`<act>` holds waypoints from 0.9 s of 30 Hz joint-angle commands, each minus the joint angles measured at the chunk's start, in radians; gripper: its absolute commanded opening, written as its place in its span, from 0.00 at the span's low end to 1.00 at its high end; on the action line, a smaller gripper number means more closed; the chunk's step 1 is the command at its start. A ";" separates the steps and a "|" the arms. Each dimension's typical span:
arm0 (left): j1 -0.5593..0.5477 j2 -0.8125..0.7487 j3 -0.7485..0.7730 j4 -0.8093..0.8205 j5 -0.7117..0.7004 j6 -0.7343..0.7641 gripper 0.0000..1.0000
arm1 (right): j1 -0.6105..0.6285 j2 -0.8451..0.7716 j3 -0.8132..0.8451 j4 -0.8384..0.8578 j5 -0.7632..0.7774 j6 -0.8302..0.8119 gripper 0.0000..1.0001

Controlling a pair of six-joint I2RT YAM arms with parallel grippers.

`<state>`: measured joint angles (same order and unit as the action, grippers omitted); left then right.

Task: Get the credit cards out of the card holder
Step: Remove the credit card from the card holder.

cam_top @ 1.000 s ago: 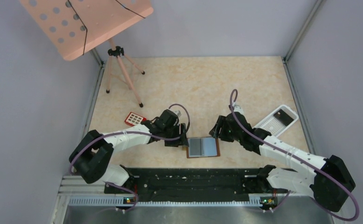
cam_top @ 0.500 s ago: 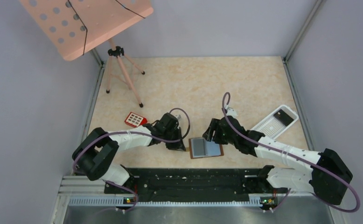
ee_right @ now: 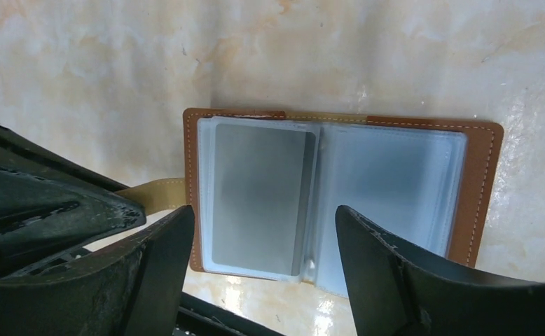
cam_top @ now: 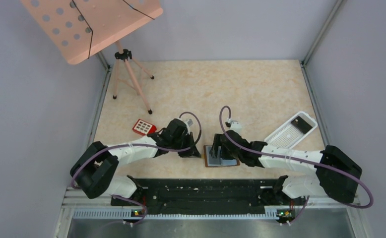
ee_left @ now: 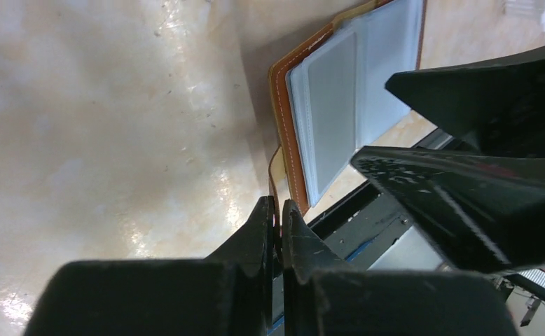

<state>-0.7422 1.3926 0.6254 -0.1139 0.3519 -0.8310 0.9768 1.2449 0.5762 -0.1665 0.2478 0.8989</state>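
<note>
Left hand [ee_left: 277, 210]: fingertips pressed together, pinching the small tan tab [ee_right: 154, 193] that projects from the left edge of the card holder [ee_right: 396, 182]. I judge this grip to be an anchor, so that the holder cannot slide or lift off the bench [cam_top: 230, 94] when a card is drawn.

Right hand [ee_right: 263, 213]: hovers directly above the holder with its jaws spread, one finger to either side of the left-hand page. It touches nothing that I can make out.

Card holder: lies open and flat, brown cover down and clear sleeves up. It sits at the near edge of the bench, between the two arms.

Card [ee_right: 259, 196]: one grey card shows in the left sleeve. Whether the right sleeve holds anything I cannot tell.

Judgement: no card is out yet. Since the wide jaws straddle the grey card, I take the step in hand to be the approach for the first extraction. The next move calls for catching the card alone. If a finger nips the plastic sleeve as well, the whole holder will tend to rise, which is the pull the tab grip is placed to resist.
</note>
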 commanded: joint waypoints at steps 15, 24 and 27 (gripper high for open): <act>-0.006 -0.078 -0.018 0.058 0.013 -0.018 0.00 | 0.120 0.195 0.166 -0.073 0.150 -0.005 0.71; -0.005 -0.093 -0.026 0.043 -0.003 -0.012 0.00 | 0.121 0.187 0.154 -0.075 0.159 -0.002 0.54; -0.004 -0.099 -0.028 0.035 -0.010 -0.008 0.00 | 0.121 0.176 0.153 -0.084 0.168 0.000 0.52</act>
<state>-0.7433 1.3415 0.6098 -0.0906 0.3496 -0.8471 1.0855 1.4353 0.7033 -0.2207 0.3641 0.8997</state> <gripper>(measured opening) 0.036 0.532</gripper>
